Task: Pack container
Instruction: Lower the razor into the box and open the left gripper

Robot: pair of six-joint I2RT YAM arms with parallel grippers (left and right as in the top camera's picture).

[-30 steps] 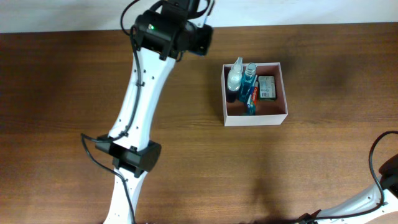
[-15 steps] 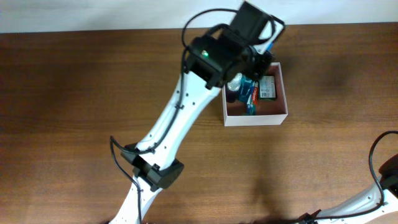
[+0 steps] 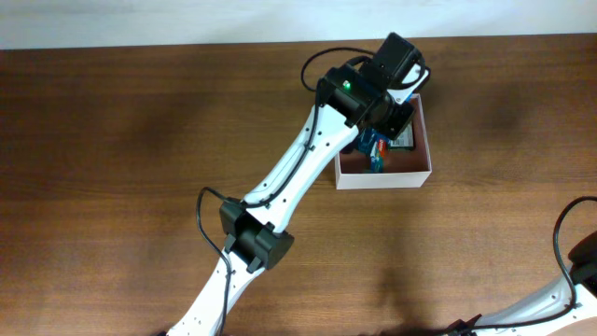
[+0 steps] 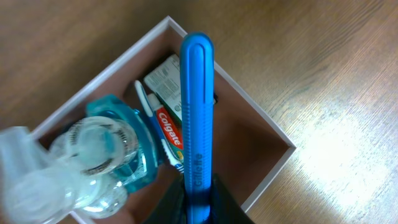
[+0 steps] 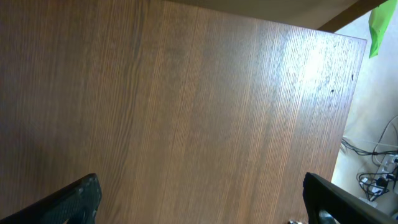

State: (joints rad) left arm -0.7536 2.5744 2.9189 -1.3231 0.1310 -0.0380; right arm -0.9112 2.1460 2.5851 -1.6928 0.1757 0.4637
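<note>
We saw the container (image 3: 382, 179) sitting on the brown wooden table (image 3: 112, 140), toward the far edge and right of the middle. The wrist of the left arm (image 3: 308, 159) hung over its far left corner. It was a square, shallow box. Its walls were thin and white, and its inside was a dull reddish brown. In the left wrist view its rim (image 4: 249, 102) ran as a pale line around the brown floor, and one corner pointed away from the camera.

Several toiletries lay together on its left side, while the right part of the floor showed bare. We made out a Colgate toothpaste tube (image 4: 168, 127), a clear blue-tinted bottle (image 4: 115, 149) and a small green packet (image 4: 171, 81) with printed text, set against the far wall.

The left gripper (image 4: 198, 202) was clamped on a long blue bar (image 4: 197, 106), which reached out from its dark fingers over the inside of the box. We could not tell whether the bar touched anything below it.

The right gripper (image 5: 199, 205) was well apart from the box, over bare wood, with its fingers (image 5: 74, 199) spread wide and nothing between them.
</note>
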